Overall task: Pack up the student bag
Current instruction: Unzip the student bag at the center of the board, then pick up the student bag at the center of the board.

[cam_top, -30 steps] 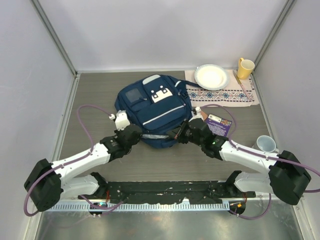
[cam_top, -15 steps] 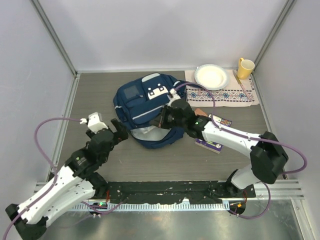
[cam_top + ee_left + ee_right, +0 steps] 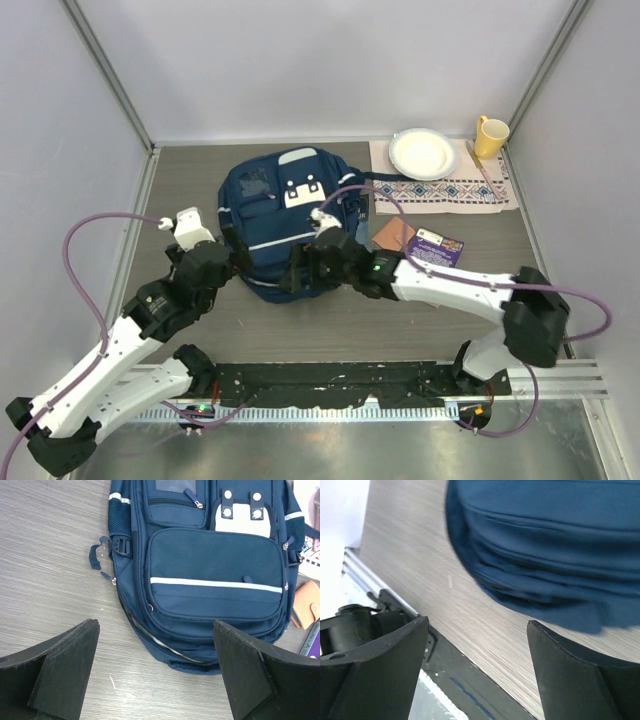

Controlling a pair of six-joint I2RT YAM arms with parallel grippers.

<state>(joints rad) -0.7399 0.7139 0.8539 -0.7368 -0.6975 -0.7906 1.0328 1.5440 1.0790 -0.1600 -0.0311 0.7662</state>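
Where right end effector [image 3: 298,268] overlaps, student bag [image 3: 268,200] hides.

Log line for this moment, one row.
bag: flat on table, front up | left fingers: open, empty | right fingers: open, empty, at bag's near edge

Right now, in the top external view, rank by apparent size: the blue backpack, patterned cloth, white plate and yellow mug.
Largest to smallest:
blue backpack
patterned cloth
white plate
yellow mug
None look close enough to confuse.
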